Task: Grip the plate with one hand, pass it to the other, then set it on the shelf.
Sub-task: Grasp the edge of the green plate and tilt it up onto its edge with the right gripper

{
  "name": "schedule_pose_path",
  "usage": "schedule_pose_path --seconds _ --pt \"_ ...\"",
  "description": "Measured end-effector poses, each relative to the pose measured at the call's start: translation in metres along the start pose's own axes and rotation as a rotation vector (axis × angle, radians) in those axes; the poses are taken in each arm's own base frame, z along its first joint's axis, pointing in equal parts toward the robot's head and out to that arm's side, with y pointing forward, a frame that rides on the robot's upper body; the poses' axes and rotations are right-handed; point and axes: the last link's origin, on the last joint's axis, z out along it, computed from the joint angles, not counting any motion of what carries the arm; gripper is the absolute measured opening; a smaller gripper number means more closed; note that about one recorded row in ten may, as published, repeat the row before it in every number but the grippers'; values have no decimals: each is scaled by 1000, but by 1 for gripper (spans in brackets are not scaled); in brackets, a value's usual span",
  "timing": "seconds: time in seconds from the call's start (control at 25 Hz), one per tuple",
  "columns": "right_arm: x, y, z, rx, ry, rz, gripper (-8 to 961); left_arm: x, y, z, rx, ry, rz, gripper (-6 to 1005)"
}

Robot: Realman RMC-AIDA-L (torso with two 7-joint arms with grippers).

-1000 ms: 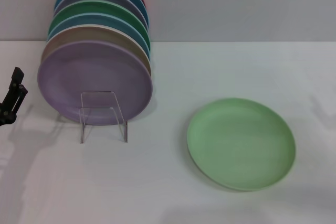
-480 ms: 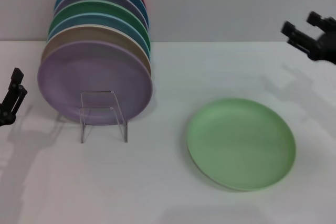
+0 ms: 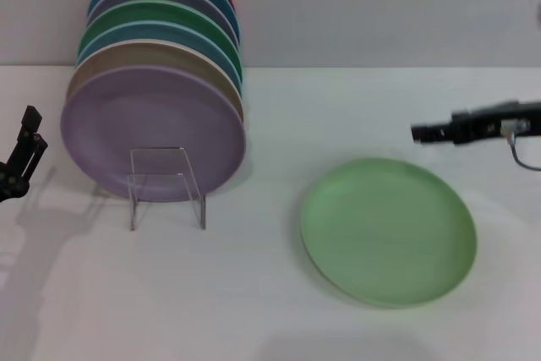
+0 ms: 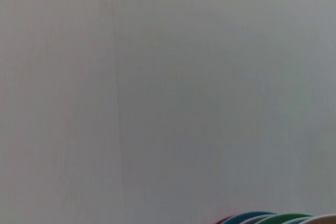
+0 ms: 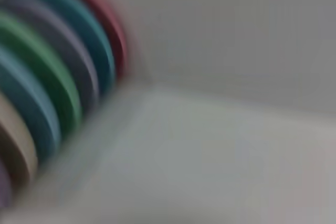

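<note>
The light mint-green plate lies flat on the white table, right of centre in the head view. My right gripper reaches in from the right edge, turned side-on. Its tips hover just beyond the plate's far right rim and do not touch it. My left gripper is parked at the far left edge, left of the rack, and holds nothing. The metal wire shelf stands at the left. A lilac plate leans at the front of it.
Several coloured plates stand on edge behind the lilac one, among them a darker emerald-green plate. Their rims show in the left wrist view and, blurred, in the right wrist view. A grey wall backs the table.
My right arm came into view at the upper right, then moved down and left and turned side-on near the mint plate's far rim. The left gripper barely shifted. The plate has not moved.
</note>
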Motion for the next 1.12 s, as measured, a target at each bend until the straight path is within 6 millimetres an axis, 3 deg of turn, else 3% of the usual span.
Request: schedule_pose_path --seconds 0.04,0.24,0.44,0.64,1.12 --pt "5 -1 -1 34 98 -6 775 0 0 1 -1 1 0 775" --pt "14 -5 -4 77 190 -32 770 0 0 1 -2 1 0 773" --pt "22 -10 -1 101 242 -38 761 0 1 1 -6 1 -1 772" --pt "31 -10 15 80 286 -35 752 0 3 1 -17 0 -3 770" --pt "35 -3 31 62 318 -64 730 1 5 2 -26 7 -7 766"
